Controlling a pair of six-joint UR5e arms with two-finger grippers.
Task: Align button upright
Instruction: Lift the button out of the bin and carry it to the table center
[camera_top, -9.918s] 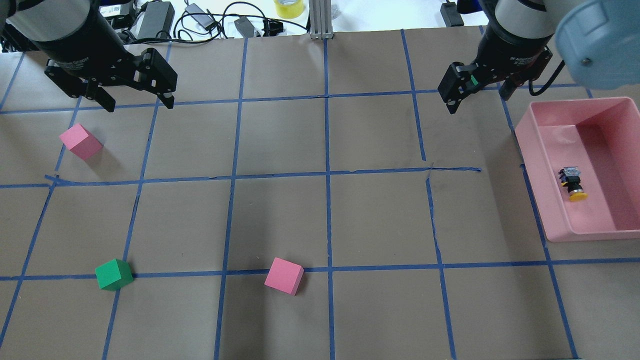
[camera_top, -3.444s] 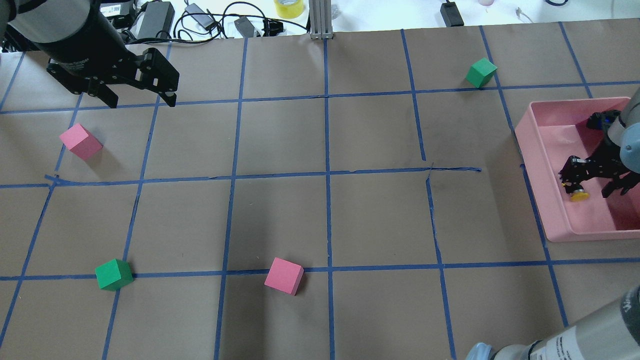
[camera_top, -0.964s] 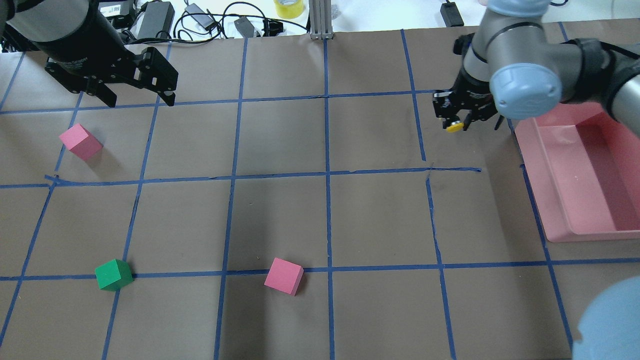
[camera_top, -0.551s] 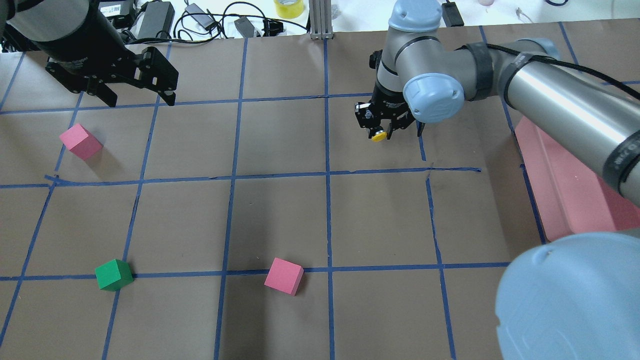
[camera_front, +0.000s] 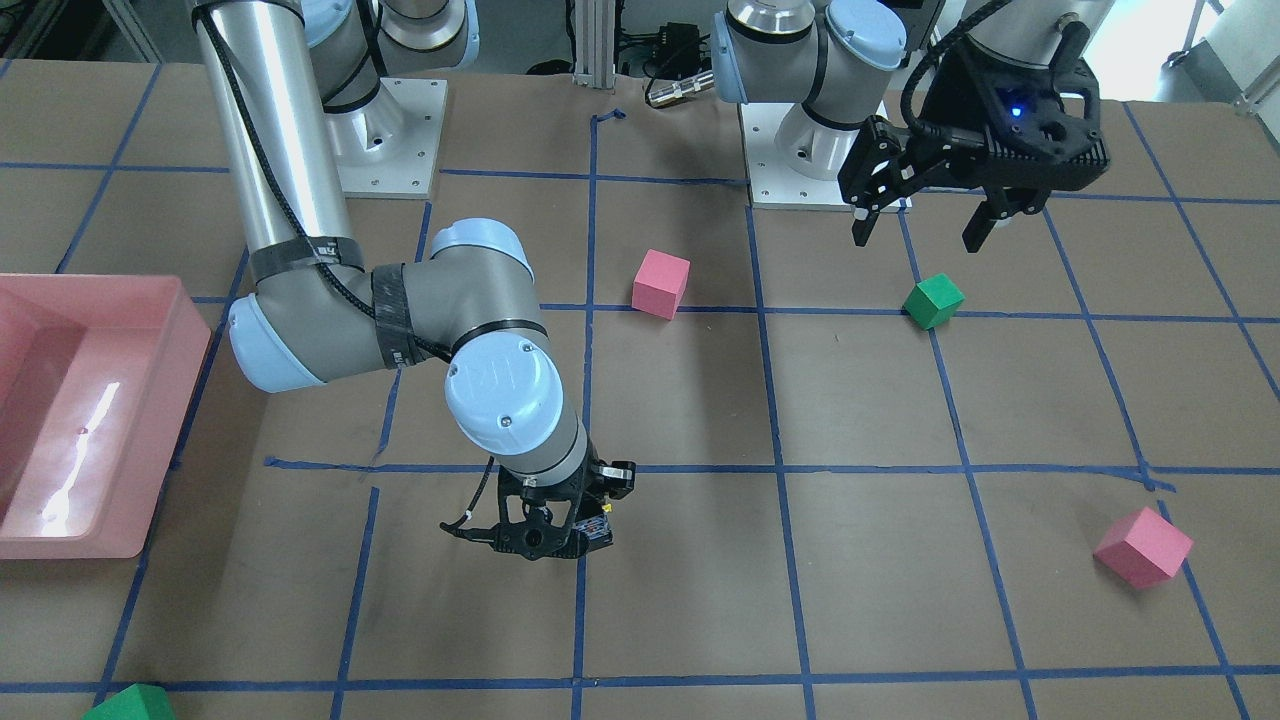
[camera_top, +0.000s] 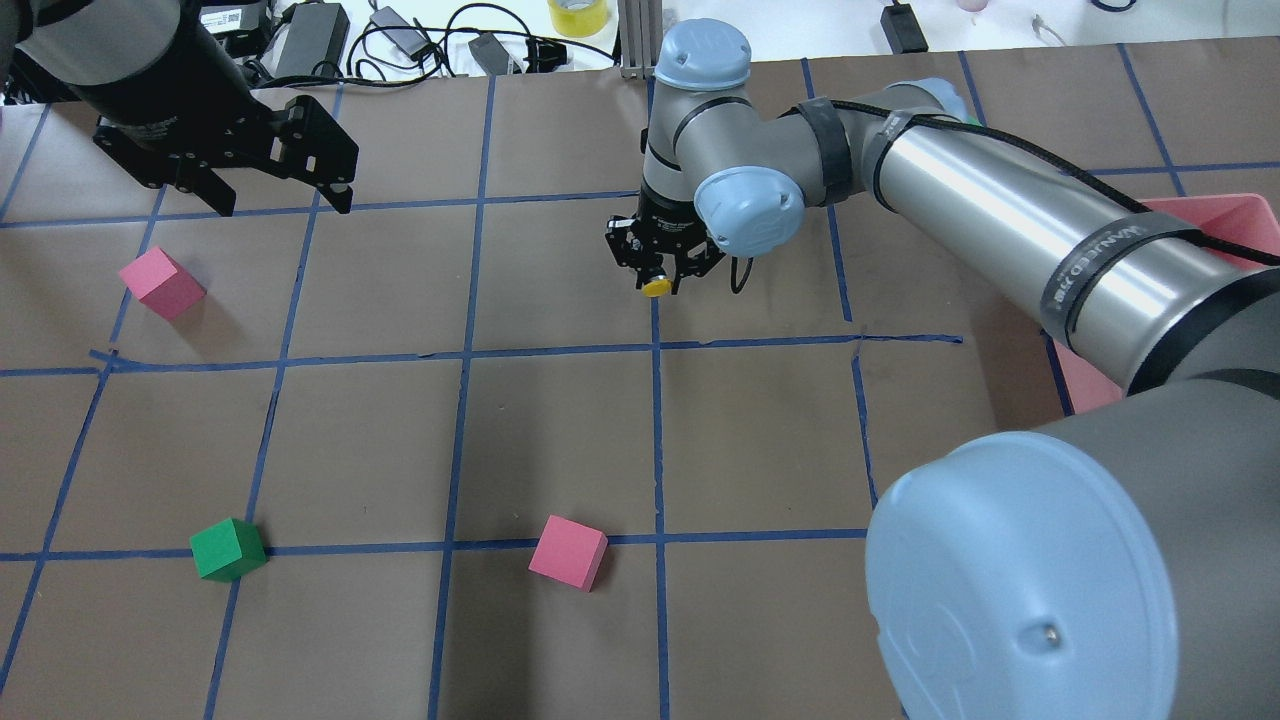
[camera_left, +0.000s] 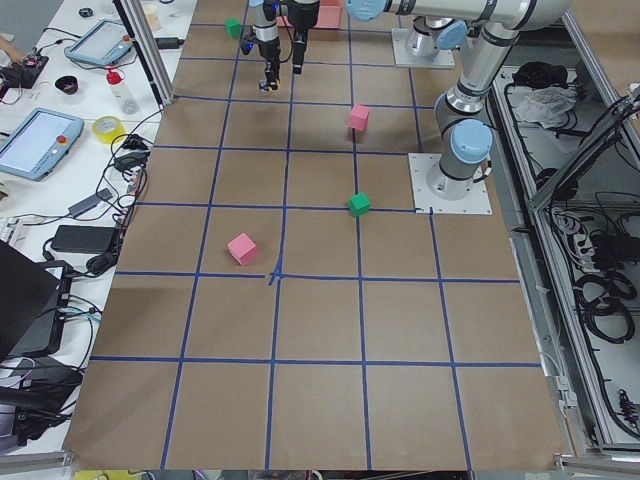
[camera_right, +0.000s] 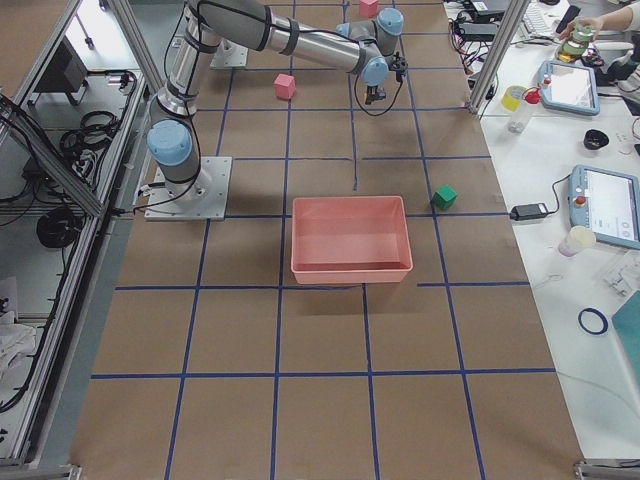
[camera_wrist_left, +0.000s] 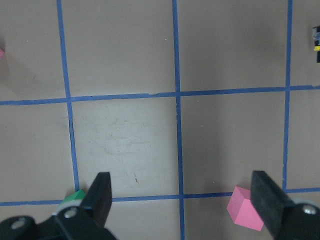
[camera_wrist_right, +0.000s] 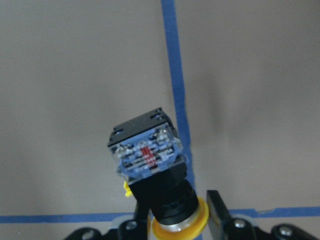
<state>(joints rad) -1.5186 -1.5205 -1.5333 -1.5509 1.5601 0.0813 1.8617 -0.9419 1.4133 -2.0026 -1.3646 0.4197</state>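
The button (camera_top: 656, 287) hangs over mid-table, left of the bin (camera_right: 350, 270).

Brown-papered table (camera_top: 560, 430) w/ blue tape grid (camera_top: 657, 420) (cables (camera_top: 420, 50), tablets (camera_left: 35, 140) on side bench (camera_left: 40, 215))

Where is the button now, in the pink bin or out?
Out: the right hand holds the button over the table; the bin is empty.

Yellow-capped button (camera_wrist_right: 150, 155) sits tilted in right claw (camera_top: 661, 282).
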